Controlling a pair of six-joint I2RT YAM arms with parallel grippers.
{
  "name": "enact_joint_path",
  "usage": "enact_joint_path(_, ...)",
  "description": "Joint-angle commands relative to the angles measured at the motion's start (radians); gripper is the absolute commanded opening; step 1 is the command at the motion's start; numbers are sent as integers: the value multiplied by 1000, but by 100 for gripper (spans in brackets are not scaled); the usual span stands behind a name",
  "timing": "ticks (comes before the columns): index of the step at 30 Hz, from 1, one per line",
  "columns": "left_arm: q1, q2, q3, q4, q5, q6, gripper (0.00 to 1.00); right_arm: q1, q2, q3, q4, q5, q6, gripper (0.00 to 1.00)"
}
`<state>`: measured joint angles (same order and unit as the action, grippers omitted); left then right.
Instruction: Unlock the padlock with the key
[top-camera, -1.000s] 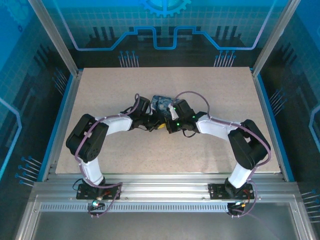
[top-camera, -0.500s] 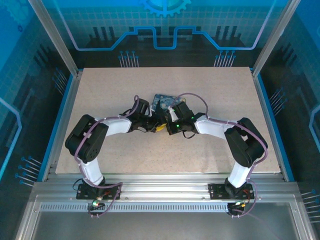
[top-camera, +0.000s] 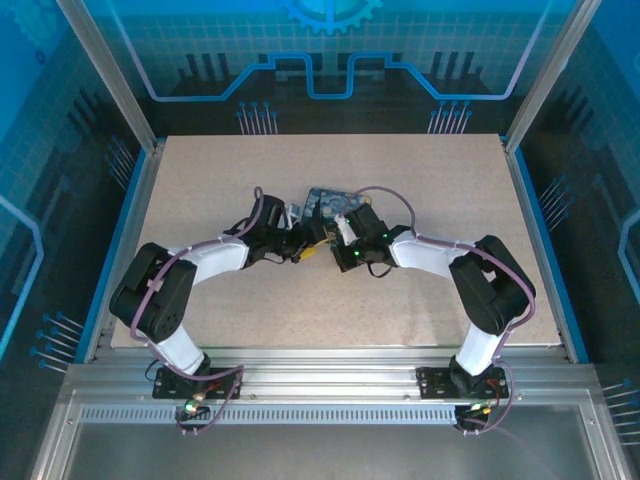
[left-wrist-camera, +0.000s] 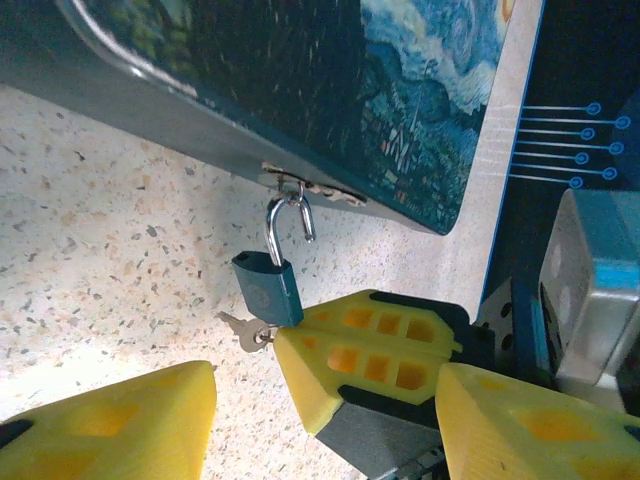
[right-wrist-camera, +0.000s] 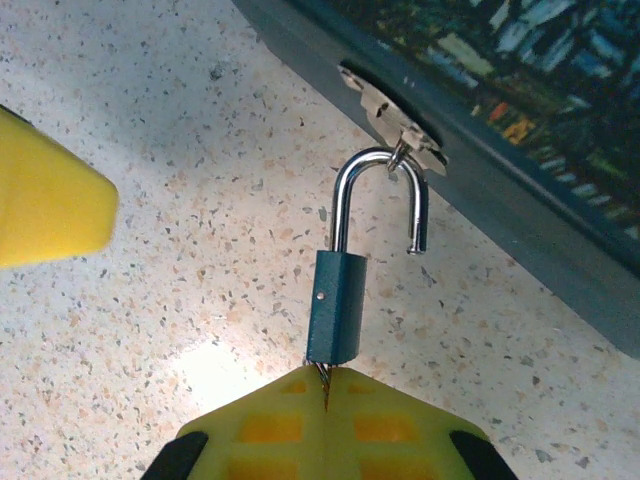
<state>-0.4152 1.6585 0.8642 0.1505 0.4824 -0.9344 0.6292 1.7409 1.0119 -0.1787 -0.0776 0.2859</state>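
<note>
On the speckled table the padlock hangs mid-frame from the hasp of the tin, shackle sprung, so unlocking looks done: right gripper pinching the key, left gripper spread empty, a gentle release probably next.

Black-and-white arms, looping purple cables, green lights, yellow gridded tool fingers

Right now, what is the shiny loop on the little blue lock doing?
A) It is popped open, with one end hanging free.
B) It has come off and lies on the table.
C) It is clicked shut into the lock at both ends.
A: one end of the shackle hangs free outside the padlock, while its curve is hooked through the latch on the box.
</note>
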Motion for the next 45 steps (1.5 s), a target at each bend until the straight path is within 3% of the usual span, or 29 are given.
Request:
enact_joint_path(1,15,-33,-30,-28,-21,32,61,4,-43,36,-51,20,-65,0)
enact_joint_path(13,35,-69,-113,24,-15,11,62,9,-7,103,-154,24,-185,0)
enact_joint_path(36,72,-83,-156,54,22,20,63,7,20,100,-155,69,-425,0)
enact_joint_path(45,77,-74,-167,79,64,7,72,10,28,119,-155,51,-467,0)
